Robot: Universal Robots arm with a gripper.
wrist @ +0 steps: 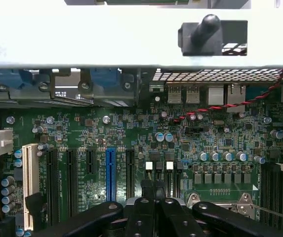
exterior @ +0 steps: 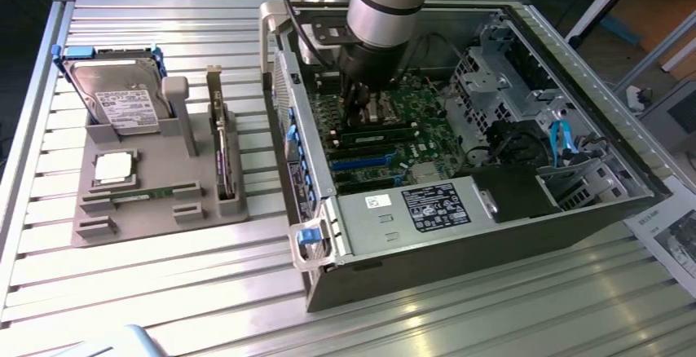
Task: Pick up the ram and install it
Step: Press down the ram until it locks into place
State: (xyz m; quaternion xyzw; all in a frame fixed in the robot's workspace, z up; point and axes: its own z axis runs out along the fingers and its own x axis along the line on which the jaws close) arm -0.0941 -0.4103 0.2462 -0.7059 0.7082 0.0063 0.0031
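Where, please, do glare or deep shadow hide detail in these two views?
Exterior view: glare streaks the slatted table in front of the computer case; the arm shades the motherboard. Wrist view: the pale case wall is washed out; the end effector is dark.

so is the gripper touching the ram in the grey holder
Apart: the exterior view shows the gripper inside the computer case, the ram in the holder outside.

Ribbed, brushed-aluminium bench, dully reflective. Matt grey plastic holder tray at nine o'clock. Bare sheet-metal computer case, satin grey. Glossy green motherboard circuit board with shiny metal capacitor tops. Smooth silver-painted robot arm. Matt black plastic gripper.
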